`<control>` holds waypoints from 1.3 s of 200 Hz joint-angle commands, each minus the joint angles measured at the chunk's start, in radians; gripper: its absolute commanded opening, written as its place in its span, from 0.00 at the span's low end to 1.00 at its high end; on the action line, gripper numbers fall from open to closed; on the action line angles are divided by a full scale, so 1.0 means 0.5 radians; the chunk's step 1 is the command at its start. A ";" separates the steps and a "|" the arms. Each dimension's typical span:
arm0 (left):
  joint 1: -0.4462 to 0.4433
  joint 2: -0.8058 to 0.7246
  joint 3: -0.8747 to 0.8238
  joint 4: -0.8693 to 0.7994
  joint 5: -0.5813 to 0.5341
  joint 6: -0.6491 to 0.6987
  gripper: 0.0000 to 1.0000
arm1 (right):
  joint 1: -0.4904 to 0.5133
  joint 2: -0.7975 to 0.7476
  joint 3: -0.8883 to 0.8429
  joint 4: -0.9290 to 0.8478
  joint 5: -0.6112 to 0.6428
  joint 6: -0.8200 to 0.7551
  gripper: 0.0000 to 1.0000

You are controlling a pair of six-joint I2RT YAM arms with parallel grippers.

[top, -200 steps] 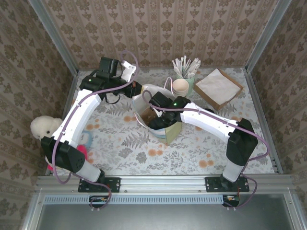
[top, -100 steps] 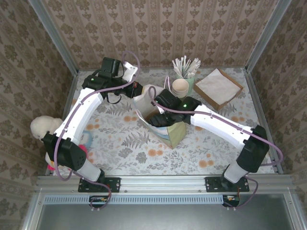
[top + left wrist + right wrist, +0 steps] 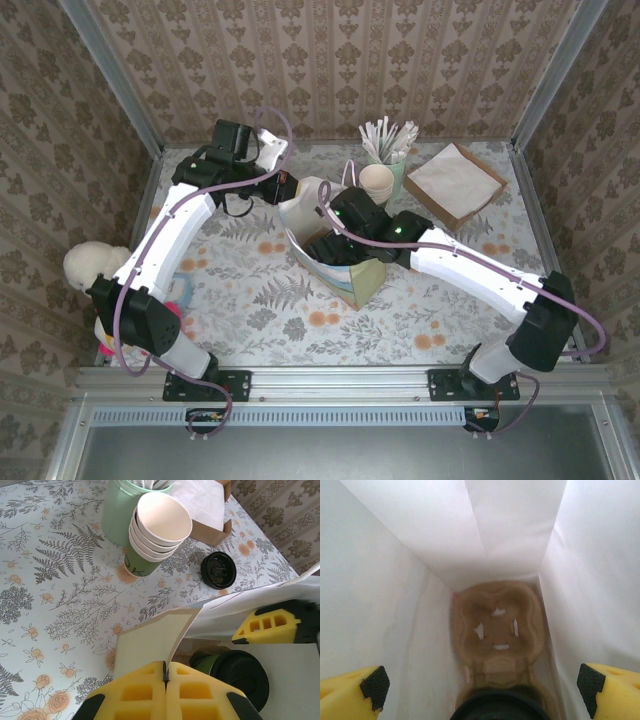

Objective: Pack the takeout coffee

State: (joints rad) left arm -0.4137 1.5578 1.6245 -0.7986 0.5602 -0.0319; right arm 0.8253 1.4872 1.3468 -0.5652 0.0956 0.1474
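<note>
Pinching the cream-lined top flap of the white paper carry bag point(image 3: 250, 610) in my left gripper point(image 3: 165, 677), I am closing those yellow-padded jaws fully on the paper, which is holding the mouth open and stopping the thin wall from folding inward. My right gripper point(image 3: 481, 687) is hanging inside the bag with its jaws spread wide and gripping nothing. The takeout coffee point(image 3: 240, 677), a small green paper cup with a round black plastic lid, is standing upright low in the bag, just below and between those open pads. It appears to be sitting in the near cell of the brown moulded-pulp cup carrier point(image 3: 495, 625) lying on the bag's floor, while the far cell is showing bare. I judge the cup is already packed, and lifting the right arm straight up will be the safe way out past the walls. Outside, a stack of lidless green cups point(image 3: 155, 535), a loose black lid point(image 3: 218, 570) and a cardboard box of napkins point(image 3: 455, 180) are resting on the fern-printed tablecloth point(image 3: 60, 580), with patterned wallpaper panels point(image 3: 350, 60) enclosing the table.
</note>
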 commanded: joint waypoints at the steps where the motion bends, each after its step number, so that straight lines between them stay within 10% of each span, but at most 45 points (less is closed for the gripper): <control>1: 0.002 0.018 -0.035 0.030 -0.022 -0.043 0.00 | 0.015 -0.169 -0.058 0.317 0.030 -0.080 1.00; 104: -0.001 0.002 -0.069 0.011 -0.079 -0.080 0.00 | 0.014 -0.447 -0.344 0.833 0.008 -0.119 1.00; 260: -0.004 -0.039 -0.109 0.072 -0.099 -0.127 0.00 | 0.002 -0.832 -0.500 0.664 0.142 0.243 1.00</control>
State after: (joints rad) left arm -0.4129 1.5585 1.5673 -0.7761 0.5175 -0.0864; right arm 0.8253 1.1099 1.0954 -0.1761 0.1402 0.2119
